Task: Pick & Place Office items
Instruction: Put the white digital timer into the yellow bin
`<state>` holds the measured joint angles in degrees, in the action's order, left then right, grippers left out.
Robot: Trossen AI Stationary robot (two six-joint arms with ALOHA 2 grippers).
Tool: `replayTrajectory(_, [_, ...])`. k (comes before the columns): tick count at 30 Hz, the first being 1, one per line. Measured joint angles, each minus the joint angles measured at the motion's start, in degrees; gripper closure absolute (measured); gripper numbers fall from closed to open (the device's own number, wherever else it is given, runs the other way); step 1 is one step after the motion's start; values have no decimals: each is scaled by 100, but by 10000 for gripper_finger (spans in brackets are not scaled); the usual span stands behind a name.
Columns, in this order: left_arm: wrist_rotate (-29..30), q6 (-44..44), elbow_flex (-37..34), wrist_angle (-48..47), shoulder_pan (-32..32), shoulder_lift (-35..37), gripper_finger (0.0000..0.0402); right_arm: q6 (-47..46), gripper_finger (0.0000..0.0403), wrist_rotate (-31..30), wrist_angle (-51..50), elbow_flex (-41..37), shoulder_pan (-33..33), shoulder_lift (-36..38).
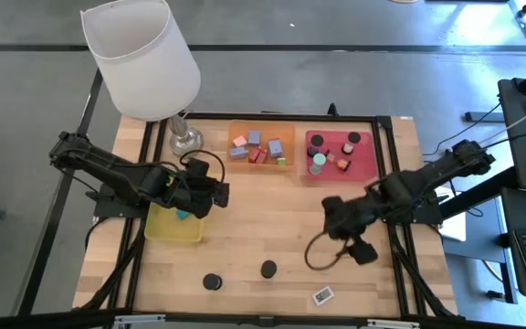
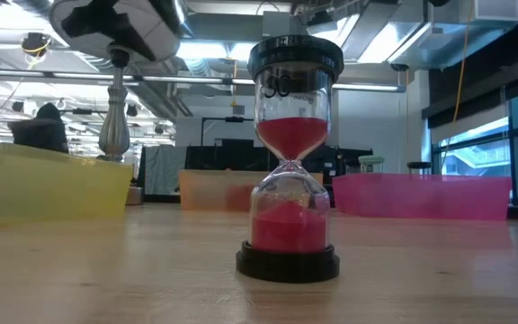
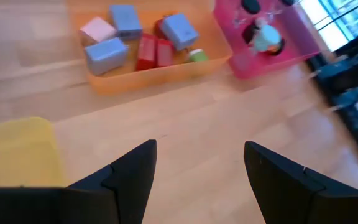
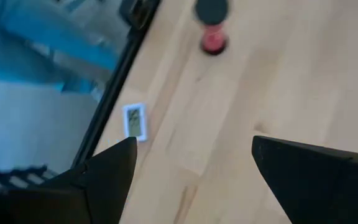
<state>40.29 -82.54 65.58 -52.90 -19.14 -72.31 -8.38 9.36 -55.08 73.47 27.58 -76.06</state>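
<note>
From above, we see our left gripper [image 1: 215, 194] hanging by the far right corner of the yellow tray [image 1: 167, 230], its fingers spread and holding nothing, while a teal block [image 1: 183, 215] lies in that tray just beneath it. Our right gripper [image 1: 362, 249] hovers over bare table, fingers likewise apart and empty; two black discs [image 1: 212, 282] sit well off to its left and the white tag [image 1: 323, 295] lies near it, toward the table's front edge. At table height, a sand timer [image 2: 288, 153] with red sand fills the view. Past our left fingers [image 3: 129, 177], the orange tray [image 3: 148, 74] holds lavender and red blocks. Past our right fingers [image 4: 114, 168], the tag [image 4: 134, 121] lies close ahead. We judge ourselves between picks; next the right gripper should descend squarely over the tag and close.
</note>
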Motion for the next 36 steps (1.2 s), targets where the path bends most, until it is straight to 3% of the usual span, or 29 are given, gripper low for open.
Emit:
replayTrajectory(9, [221,1129,0,1725,-279,-5,162,-450,81,211,-17,0,1143,-900])
replayTrajectory(13, [191,1792,0,2192,-398,2,162,-724,81,-192,258,0,1637,-1459])
replayTrajectory(18, [-85,1930,0,2291,-494,8,162,-1193,81,-707,956,0,1841,-2008])
replayTrajectory(23, [-316,1937,0,2288,-609,8,162,-1702,81,-583,1525,2,2007,-2639])
replayTrajectory(36, [-178,2080,0,2279,-902,11,162,-2031,81,-1147,1592,3,2205,-3758])
